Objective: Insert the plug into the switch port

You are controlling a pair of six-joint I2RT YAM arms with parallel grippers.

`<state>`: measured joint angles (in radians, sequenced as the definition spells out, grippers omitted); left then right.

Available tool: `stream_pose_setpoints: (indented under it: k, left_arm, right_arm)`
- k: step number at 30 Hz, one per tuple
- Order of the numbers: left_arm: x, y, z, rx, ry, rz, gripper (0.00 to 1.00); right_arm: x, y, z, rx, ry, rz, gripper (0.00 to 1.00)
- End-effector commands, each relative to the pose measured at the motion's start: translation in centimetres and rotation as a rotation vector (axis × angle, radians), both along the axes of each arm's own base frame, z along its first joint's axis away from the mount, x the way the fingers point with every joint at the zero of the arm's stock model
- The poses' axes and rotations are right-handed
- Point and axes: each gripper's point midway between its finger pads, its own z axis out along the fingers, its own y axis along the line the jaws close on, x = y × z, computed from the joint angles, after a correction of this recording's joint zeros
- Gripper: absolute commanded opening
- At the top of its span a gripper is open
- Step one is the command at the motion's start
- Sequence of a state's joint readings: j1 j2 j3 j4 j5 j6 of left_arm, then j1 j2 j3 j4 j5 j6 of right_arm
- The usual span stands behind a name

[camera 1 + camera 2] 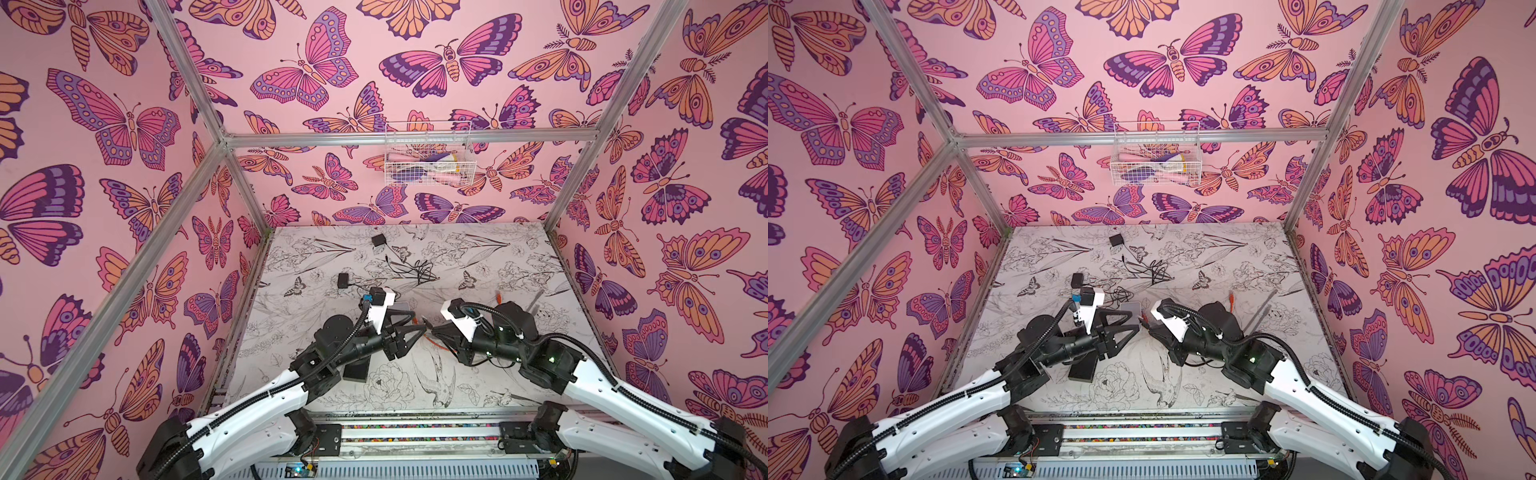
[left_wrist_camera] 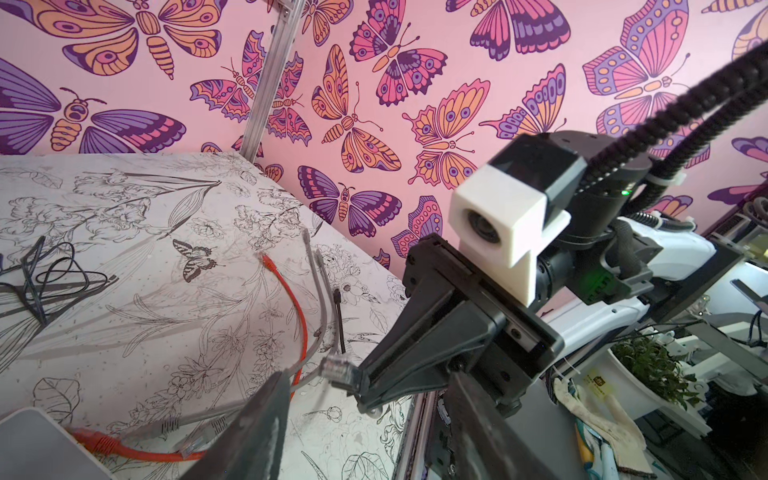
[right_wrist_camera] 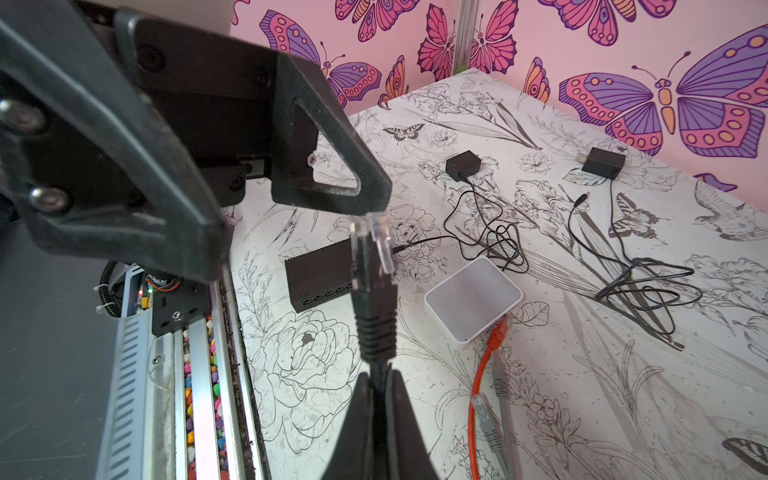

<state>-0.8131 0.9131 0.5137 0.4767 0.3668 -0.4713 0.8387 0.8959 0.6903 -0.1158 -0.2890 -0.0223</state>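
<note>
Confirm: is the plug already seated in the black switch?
No, the right gripper holds the plug up in the air, apart from the black switch.

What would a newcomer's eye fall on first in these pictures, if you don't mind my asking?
The pink butterfly wallpaper on the walls all round grabs the eye first. Next, mid-table, the left claw and right claw meet almost tip to tip, the right one shut on a black cable whose clear plug sticks out past its tips. Nearby, an orange cable runs to a white box.
</note>
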Motion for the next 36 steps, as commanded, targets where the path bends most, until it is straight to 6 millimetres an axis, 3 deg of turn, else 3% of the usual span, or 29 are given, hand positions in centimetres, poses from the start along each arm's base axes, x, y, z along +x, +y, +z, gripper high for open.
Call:
stream_pose_setpoints:
  k: [1, 6, 10, 17, 21, 25, 36]
  left_arm:
    - [-0.2, -0.3, 2.1, -0.044, -0.068, -0.015, 0.58]
    - [-0.2, -0.5, 2.1, -0.044, -0.075, -0.019, 0.46]
    - [-0.2, -0.6, 2.0, -0.041, -0.077, -0.025, 0.45]
    - [0.3, -0.6, 0.9, -0.024, -0.053, 0.0, 0.6]
    - [0.4, -1.0, 0.9, -0.022, -0.043, -0.012, 0.62]
    - [0.5, -1.3, 0.9, -0.026, -0.037, -0.021, 0.57]
    - [0.1, -1.1, 1.7, -0.054, -0.065, -0.024, 0.29]
  right_arm:
    - [-0.7, 0.7, 1.4, 0.047, -0.007, 0.046, 0.0]
    - [-0.9, 0.9, 1.6, 0.055, -0.005, 0.057, 0.0]
    - [-0.9, 1.0, 1.9, 0.065, -0.008, 0.06, 0.0]
    - [-1.1, 1.0, 2.5, 0.089, -0.016, 0.067, 0.0]
    - [-1.2, 1.1, 2.4, 0.104, -0.014, 0.075, 0.0]
    - [-1.5, 1.5, 2.2, 0.119, 0.002, 0.09, 0.0]
    - [-1.7, 2.4, 1.6, 0.085, 0.016, 0.1, 0.0]
